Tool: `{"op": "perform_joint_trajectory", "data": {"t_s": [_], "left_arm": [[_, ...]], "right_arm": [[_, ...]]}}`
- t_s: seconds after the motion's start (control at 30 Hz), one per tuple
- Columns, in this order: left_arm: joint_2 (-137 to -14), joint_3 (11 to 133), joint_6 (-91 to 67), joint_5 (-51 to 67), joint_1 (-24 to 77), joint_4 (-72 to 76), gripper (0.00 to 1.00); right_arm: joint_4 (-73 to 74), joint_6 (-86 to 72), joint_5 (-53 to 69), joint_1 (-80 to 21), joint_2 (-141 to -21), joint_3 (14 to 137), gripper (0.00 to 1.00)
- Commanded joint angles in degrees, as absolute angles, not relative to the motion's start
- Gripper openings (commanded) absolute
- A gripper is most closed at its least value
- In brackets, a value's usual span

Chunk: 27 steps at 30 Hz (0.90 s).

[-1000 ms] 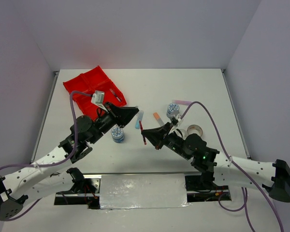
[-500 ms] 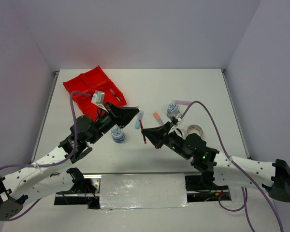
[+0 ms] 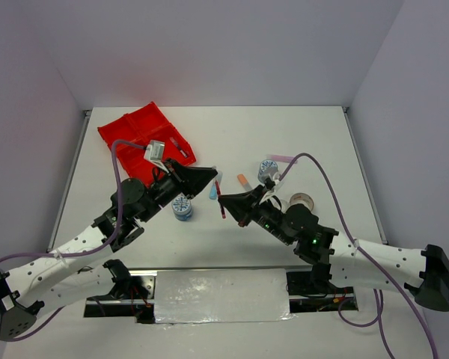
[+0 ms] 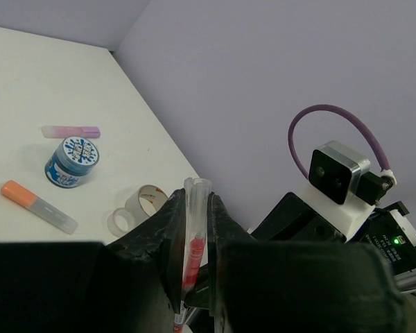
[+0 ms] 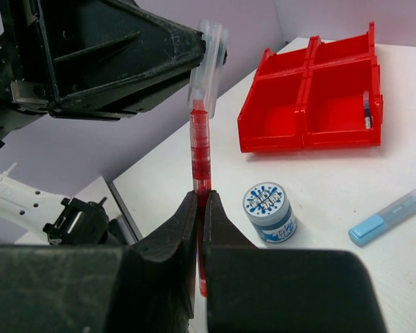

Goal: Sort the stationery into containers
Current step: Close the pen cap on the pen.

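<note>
White worktop (image 3: 322, 134) beneath both arms. Right jaws are pinched shut on a red pen (image 5: 200, 149); left jaws are clamped on its clear cap (image 4: 196, 208).

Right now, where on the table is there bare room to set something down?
Bare: the table along its far edge, right of the red tray, and its left side, nearer than the tray. Crowded: the middle, with near tub, far tub, tape ring, light-blue stick, and left gripper and right gripper pinching the red pen.
</note>
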State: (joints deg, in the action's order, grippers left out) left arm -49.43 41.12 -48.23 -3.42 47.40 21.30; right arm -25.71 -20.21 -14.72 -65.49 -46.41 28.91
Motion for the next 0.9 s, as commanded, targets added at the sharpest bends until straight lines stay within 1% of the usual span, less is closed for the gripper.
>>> {"op": "perform_joint_trajectory", "data": {"t_s": [0.0,0.57,0.87], "left_arm": [[-49.2,42.9,-48.4,-2.3,47.4,23.7,0.0],[-49.7,42.3,-49.8,-1.2,47.4,24.3,0.0],[-49.2,41.0,-50.7,-1.5,47.4,25.0,0.0]], "right_arm": [[-27.7,-19.2,-16.7,-66.0,-46.3,31.6,0.0],[-27.9,-18.8,-18.7,-66.0,-47.5,33.3,0.0],[-32.0,-19.4,-20.3,-66.0,-47.7,33.5,0.0]]}}
